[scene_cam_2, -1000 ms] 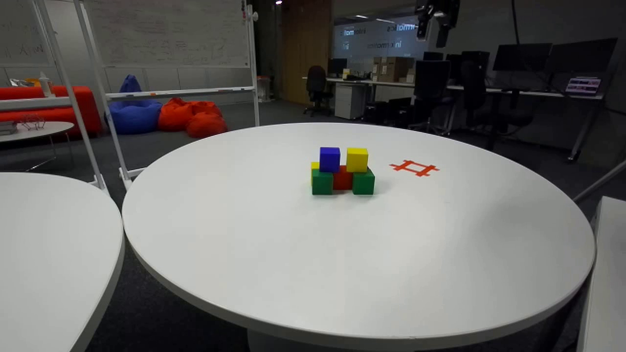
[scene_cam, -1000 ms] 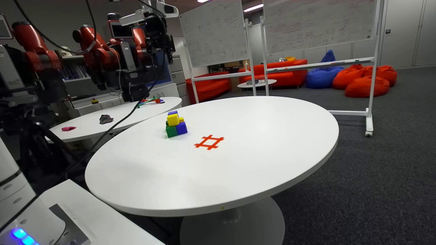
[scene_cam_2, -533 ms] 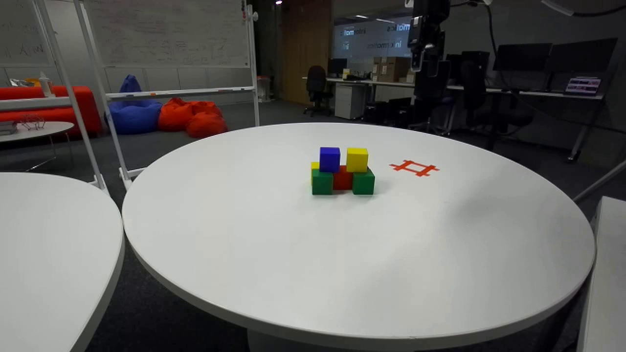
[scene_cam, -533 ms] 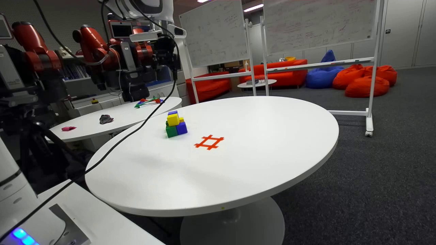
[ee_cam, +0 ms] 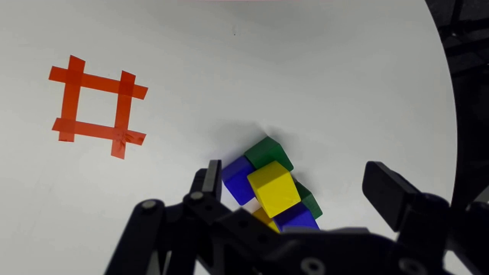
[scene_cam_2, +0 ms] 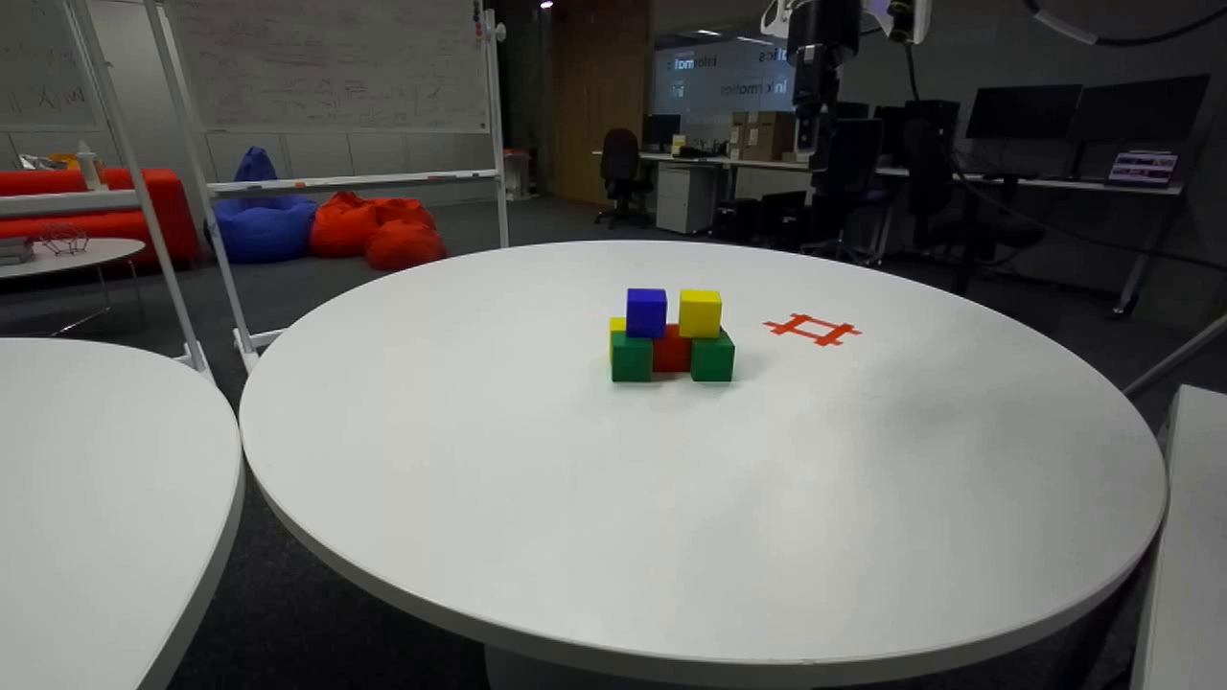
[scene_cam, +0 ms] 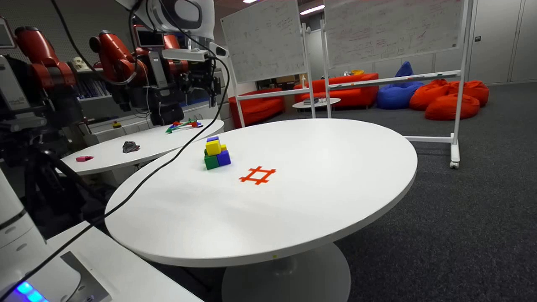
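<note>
white arm (scene_cam: 186, 14) raised high, wrist (scene_cam: 199, 41) angled down; claw (ee_cam: 293, 171) hangs with fingers (ee_cam: 386, 193) spread wide apart.

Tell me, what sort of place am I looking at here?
Probably a robotics lab with office space around it: there are red robot arms, whiteboards covered in handwriting, and computer monitors in the background.

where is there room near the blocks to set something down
Bare: in an exterior view, the stretch of round table between the stacked blocks and the near rim; also the space inside the red tape square. Crowded: the blocks themselves, clustered and two high, with the open gripper framing part of them in the wrist view.
</note>
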`<action>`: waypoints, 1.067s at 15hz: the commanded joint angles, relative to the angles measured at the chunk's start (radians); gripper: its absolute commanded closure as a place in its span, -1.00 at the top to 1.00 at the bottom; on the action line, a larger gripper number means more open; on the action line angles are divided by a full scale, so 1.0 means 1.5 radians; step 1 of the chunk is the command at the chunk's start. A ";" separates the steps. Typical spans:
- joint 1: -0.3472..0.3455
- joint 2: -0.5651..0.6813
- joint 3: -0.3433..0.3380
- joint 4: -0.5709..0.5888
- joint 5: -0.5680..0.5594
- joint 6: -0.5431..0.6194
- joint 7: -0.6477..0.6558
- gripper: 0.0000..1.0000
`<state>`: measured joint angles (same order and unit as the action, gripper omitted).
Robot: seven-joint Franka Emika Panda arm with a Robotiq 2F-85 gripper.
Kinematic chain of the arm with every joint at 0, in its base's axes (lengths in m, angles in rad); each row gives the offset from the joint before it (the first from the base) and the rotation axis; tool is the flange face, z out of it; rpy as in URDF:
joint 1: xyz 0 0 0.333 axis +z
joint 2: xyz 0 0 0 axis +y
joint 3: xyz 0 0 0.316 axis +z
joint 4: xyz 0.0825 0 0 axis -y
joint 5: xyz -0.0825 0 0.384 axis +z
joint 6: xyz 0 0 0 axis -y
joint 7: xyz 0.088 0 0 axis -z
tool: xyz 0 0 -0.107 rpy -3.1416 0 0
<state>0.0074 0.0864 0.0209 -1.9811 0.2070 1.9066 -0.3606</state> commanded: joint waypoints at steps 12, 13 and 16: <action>0.014 0.073 0.026 0.029 -0.053 0.121 -0.106 1.00; 0.016 0.084 0.032 0.028 -0.055 0.158 -0.129 1.00; 0.015 0.120 0.049 0.037 -0.052 0.224 -0.168 1.00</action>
<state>0.0370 0.2091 0.0706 -1.9655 0.1446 2.1759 -0.5493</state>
